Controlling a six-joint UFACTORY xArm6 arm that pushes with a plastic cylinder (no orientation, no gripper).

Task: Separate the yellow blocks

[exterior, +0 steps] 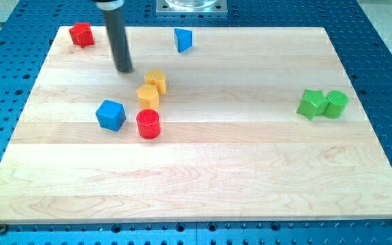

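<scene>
Resting on a blue perforated base point(5, 27), the pale wooden surface point(203, 184) fills most of the view. Next in size comes the dark rod, standing upright near the view's top left; my tip point(124, 69) sits on the wood, up and to the view's left of the yellow pair, near them but apart. The arm carries no hand, only this rod, so nothing is held.

A blue cube point(110, 114) lies left of centre, with a red cylinder point(148, 124) just beside it toward the view's right. Directly above the cylinder sit the two yellow blocks, touching each other: the lower yellow block point(148, 95) looks close to the red cylinder, and the upper yellow block point(156, 80) leans on its upper right; their exact shapes are hard to make out.

Far at the view's right, a green star-like block point(311, 103) touches a green cylinder point(336, 103). A red block point(82, 34) occupies the top-left corner, and a small blue wedge-like block point(183, 39) stands near the top edge.
</scene>
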